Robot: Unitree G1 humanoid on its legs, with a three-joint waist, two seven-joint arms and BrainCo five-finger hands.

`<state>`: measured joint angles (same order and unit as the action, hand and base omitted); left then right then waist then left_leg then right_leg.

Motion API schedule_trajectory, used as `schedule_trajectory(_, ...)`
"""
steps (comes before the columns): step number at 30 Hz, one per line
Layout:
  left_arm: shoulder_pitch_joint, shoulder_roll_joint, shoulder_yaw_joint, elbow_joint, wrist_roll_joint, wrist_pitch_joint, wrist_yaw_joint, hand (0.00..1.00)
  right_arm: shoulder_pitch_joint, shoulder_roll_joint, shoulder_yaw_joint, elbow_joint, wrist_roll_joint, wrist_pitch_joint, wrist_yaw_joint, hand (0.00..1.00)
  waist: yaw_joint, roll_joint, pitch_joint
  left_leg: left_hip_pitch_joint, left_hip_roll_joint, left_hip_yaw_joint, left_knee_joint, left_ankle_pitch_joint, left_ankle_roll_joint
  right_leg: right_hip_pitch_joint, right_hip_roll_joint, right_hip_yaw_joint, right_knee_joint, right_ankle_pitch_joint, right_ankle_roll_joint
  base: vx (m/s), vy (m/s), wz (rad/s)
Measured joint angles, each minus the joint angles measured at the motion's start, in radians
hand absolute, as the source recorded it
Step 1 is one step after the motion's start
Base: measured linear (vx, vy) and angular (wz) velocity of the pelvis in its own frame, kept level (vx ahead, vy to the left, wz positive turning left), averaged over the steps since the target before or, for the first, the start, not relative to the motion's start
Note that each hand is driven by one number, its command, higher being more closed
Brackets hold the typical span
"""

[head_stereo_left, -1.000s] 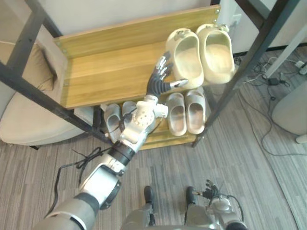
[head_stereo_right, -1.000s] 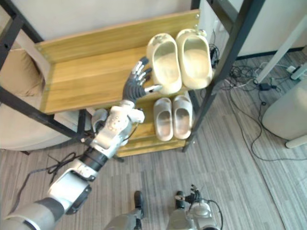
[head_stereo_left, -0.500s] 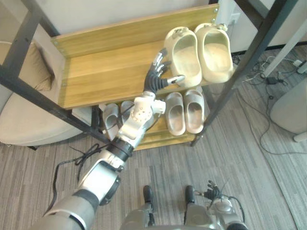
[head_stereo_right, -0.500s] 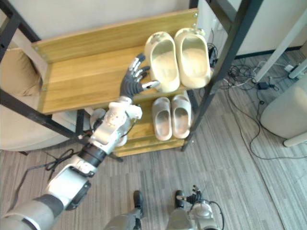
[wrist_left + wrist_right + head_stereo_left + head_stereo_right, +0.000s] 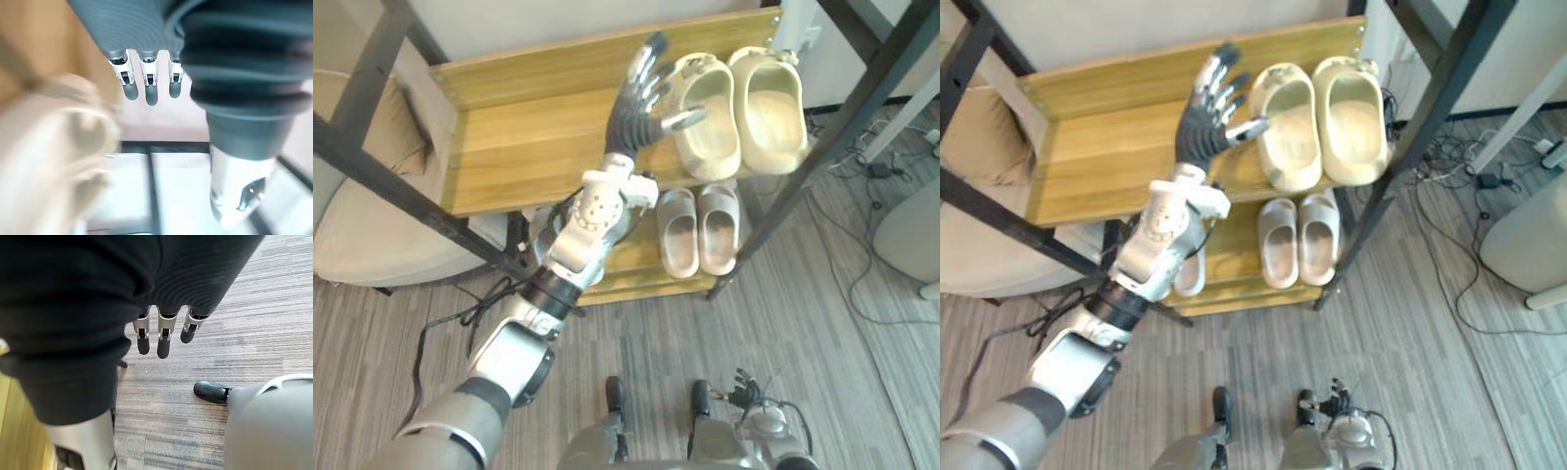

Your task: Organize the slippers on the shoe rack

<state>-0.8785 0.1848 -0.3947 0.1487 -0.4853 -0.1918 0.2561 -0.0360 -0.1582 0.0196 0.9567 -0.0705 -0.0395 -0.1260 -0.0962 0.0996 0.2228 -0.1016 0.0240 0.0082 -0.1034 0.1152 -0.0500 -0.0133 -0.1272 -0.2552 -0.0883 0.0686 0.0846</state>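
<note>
A pair of cream clogs stands on the right end of the upper wooden shelf [image 5: 529,147], the left clog [image 5: 707,122] beside the right clog [image 5: 773,103]. My left hand [image 5: 641,98] is raised over the shelf just left of them, open, fingers spread, and it holds nothing. Its thumb points at the left clog's rim. In the left wrist view its fingers [image 5: 150,90] are straight, with a blurred clog [image 5: 54,147] past them. A beige slipper pair [image 5: 697,227] lies on the lower shelf. My right hand [image 5: 164,340] hangs open over the floor.
A grey slipper [image 5: 1190,272] shows on the lower shelf behind my left arm. Black frame posts [image 5: 832,137] cross in front of the rack. A beige cushioned seat [image 5: 352,225] stands at the left. Cables [image 5: 876,166] and a pale rounded object [image 5: 911,230] lie on the carpet at right.
My left hand has lifted from beside the left clog's heel and moved farther back over the upper shelf, fingers spreading wider. The clogs stay in place; the camera has shifted slightly.
</note>
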Motion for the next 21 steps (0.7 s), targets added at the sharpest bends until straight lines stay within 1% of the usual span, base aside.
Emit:
schedule_trajectory(2,0.028,0.002,-0.01,-0.074,-0.011,-0.011,-0.005,0.0,0.002,0.0,0.013,0.0,0.0,0.0,0.001,0.0,0.006,0.0,-0.006,0.0,-0.001,-0.013,0.0,0.001,0.0,0.005,0.0,-0.009,0.0,-0.002,0.0,-0.01,0.013,0.18)
schedule_trajectory(4,0.096,0.001,-0.051,-0.17,-0.028,-0.027,-0.021,0.0,0.016,-0.003,0.031,0.0,0.0,0.0,0.002,0.0,0.026,0.0,-0.028,-0.001,-0.003,-0.031,0.0,0.002,0.0,0.014,0.0,-0.024,0.0,-0.008,0.001,0.0,0.007,0.24)
schedule_trajectory(8,0.218,-0.001,-0.099,-0.242,-0.059,-0.036,-0.048,0.0,0.014,-0.01,0.066,0.001,-0.007,0.0,0.007,0.0,0.049,0.0,-0.053,-0.003,-0.007,-0.054,0.0,0.003,0.0,0.026,-0.001,-0.053,0.0,-0.015,0.001,0.01,0.002,0.23)
schedule_trajectory(10,0.277,-0.003,-0.124,-0.251,-0.069,-0.033,-0.068,0.0,0.015,-0.01,0.073,0.002,-0.008,0.001,0.007,0.0,0.049,-0.001,-0.061,-0.003,-0.012,-0.077,0.0,0.007,0.0,0.037,-0.003,-0.069,0.0,-0.022,0.003,0.01,0.004,0.3)
schedule_trajectory(12,0.344,-0.002,-0.155,-0.258,-0.069,-0.026,-0.093,0.0,0.015,-0.011,0.082,0.002,-0.008,0.001,0.007,0.0,0.056,-0.002,-0.063,0.0,-0.016,-0.086,0.0,0.007,0.0,0.048,-0.006,-0.081,0.0,-0.026,0.006,0.01,0.009,0.22)
schedule_trajectory(13,0.393,-0.002,-0.167,-0.258,-0.069,-0.015,-0.111,0.0,0.014,-0.012,0.086,0.003,-0.009,0.0,0.007,0.0,0.059,-0.002,-0.07,-0.002,-0.019,-0.093,0.0,0.007,0.0,0.049,-0.008,-0.09,0.0,-0.028,0.008,0.0,0.011,0.13)
schedule_trajectory(14,0.41,-0.002,-0.172,-0.258,-0.069,-0.012,-0.114,0.0,0.015,-0.012,0.09,0.003,-0.009,0.0,0.007,0.0,0.061,-0.002,-0.072,-0.002,-0.019,-0.095,0.0,0.007,0.0,0.049,-0.008,-0.091,0.0,-0.028,0.008,0.01,0.007,0.12)
schedule_trajectory(16,0.537,0.005,-0.191,-0.249,-0.068,0.013,-0.148,0.0,0.007,-0.008,0.111,0.003,-0.01,0.0,0.007,0.0,0.068,-0.007,-0.077,0.0,-0.021,-0.1,0.0,0.007,0.0,0.054,-0.008,-0.104,0.0,-0.031,0.007,0.02,0.001,0.07)
schedule_trajectory(17,0.554,0.007,-0.194,-0.247,-0.068,0.016,-0.152,0.0,0.007,-0.008,0.112,0.003,-0.01,0.0,0.007,0.0,0.069,-0.007,-0.077,0.0,-0.021,-0.101,0.0,0.007,0.0,0.054,-0.007,-0.105,0.0,-0.031,0.007,0.01,-0.004,0.06)
schedule_trajectory(19,0.672,0.011,-0.195,-0.192,-0.064,0.047,-0.188,0.0,0.004,-0.009,0.111,0.003,-0.012,0.0,0.006,0.0,0.082,-0.008,-0.076,0.009,-0.021,-0.107,0.0,0.007,0.0,0.069,-0.007,-0.116,0.0,-0.035,0.006,0.0,-0.007,0.08)
schedule_trajectory(20,0.69,0.013,-0.194,-0.181,-0.064,0.05,-0.194,0.0,0.004,-0.009,0.111,0.003,-0.012,0.001,0.007,0.0,0.083,-0.009,-0.076,0.012,-0.021,-0.107,0.0,0.007,0.0,0.072,-0.007,-0.116,0.0,-0.035,0.006,-0.01,-0.007,0.07)
schedule_trajectory(21,0.763,0.019,-0.189,-0.135,-0.062,0.057,-0.208,0.0,0.005,-0.008,0.112,0.003,-0.019,0.0,0.007,0.0,0.087,-0.012,-0.076,0.022,-0.021,-0.11,0.0,0.006,-0.001,0.082,-0.006,-0.119,0.0,-0.039,0.006,-0.02,-0.007,0.04)
